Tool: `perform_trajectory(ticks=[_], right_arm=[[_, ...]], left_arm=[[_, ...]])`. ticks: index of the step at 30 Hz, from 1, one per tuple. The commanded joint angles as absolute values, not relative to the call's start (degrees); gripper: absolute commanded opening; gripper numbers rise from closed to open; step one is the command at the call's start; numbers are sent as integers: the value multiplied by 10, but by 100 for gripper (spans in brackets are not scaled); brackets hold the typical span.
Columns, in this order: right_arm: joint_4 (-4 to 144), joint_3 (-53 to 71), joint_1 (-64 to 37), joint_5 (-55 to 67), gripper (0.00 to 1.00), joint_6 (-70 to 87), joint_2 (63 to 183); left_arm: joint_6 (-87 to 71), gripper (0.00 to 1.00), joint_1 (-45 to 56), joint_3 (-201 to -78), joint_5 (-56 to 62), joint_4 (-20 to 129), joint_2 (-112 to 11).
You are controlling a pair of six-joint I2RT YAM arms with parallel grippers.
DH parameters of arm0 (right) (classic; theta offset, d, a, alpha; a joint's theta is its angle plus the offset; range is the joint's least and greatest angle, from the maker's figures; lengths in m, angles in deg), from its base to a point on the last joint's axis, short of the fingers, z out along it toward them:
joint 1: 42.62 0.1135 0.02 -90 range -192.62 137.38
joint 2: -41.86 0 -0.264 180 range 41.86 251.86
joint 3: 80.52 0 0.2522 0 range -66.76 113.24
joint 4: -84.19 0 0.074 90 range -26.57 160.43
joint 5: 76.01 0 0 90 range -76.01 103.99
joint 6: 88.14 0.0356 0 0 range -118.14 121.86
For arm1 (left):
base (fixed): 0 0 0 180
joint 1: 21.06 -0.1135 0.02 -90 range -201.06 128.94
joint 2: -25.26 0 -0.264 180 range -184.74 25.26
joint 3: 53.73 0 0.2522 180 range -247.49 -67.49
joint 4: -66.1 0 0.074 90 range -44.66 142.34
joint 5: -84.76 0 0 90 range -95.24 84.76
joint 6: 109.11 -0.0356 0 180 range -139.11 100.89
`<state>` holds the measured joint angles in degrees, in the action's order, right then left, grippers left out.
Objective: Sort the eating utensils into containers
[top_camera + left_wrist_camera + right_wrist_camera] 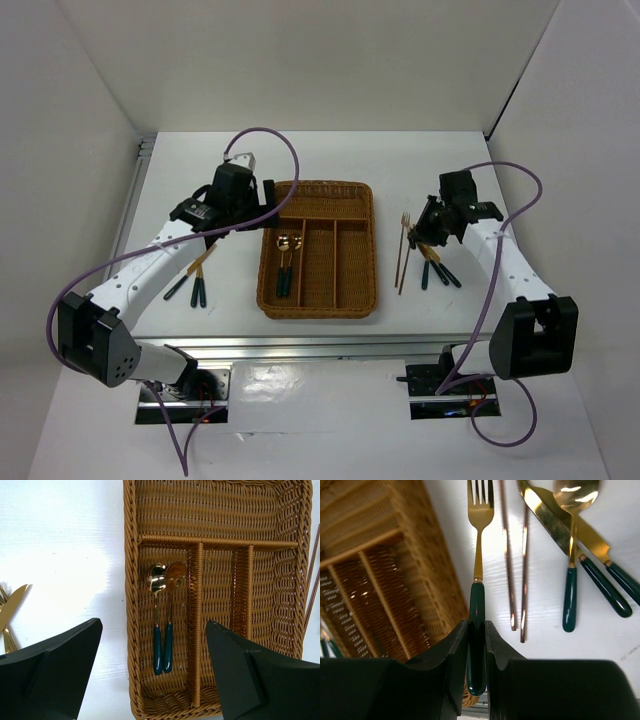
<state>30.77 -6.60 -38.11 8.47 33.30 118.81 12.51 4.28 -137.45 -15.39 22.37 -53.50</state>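
A: What lies on the flat white surface [330, 160]?
B: Centre, a rectangular brown woven wicker tray [318, 312]. Left of it, gold-headed teal-handled utensils [198, 292]. Right, two thin reddish-brown chopsticks [506, 555], then matching knives [605, 586] and a spoon [570, 597].

Overhead, wrist close-ups; common tray [320, 268]

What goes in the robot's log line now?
right gripper: shut on fork | left gripper: open near tray | two spoons: in left long slot

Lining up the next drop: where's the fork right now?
Right wrist view: the fork is clamped by its teal handle in the right hand, just right of the wicker tray, with the two chopsticks on its other side.
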Motion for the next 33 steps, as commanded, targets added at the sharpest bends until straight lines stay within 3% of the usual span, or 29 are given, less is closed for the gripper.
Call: perform_trajectory(ticks=[1, 8, 14, 25, 33], right_arm=[[311, -32, -381, 37, 18, 305, 1181], [322, -6, -360, -24, 15, 299, 1169], [336, 24, -278, -30, 15, 317, 1169], [376, 8, -107, 44, 15, 404, 1188], [387, -17, -28, 164, 15, 504, 1236]], left_arm=[[123, 100, 37, -1376, -147, 232, -537], [123, 100, 37, -1366, -153, 232, -524], [123, 100, 37, -1354, -158, 232, -512], [149, 100, 20, -1338, -178, 208, -484], [153, 100, -8, -1302, -178, 202, -432]])
